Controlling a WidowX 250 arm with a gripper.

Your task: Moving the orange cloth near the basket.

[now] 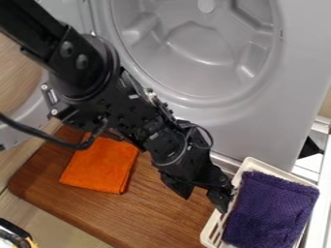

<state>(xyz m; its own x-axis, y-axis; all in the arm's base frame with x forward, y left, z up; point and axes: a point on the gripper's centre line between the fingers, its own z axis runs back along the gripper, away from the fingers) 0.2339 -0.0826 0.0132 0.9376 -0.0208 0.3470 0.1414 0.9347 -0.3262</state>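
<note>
At the lower right, a slatted white plastic basket (278, 173) is holding a fuzzy purple cloth (271, 213); by its left rim, your black two-finger gripper (204, 203) is hanging, fingers spread wide. Farther back, your flat, four-sided orange cloth (103, 164) is lying on brown wood (161, 218).

Glossy wood board (156, 219), fuzzy purple cloth (270, 209)

The black arm (143, 125) has cables (40, 132) and silver screws (54, 112).
</note>
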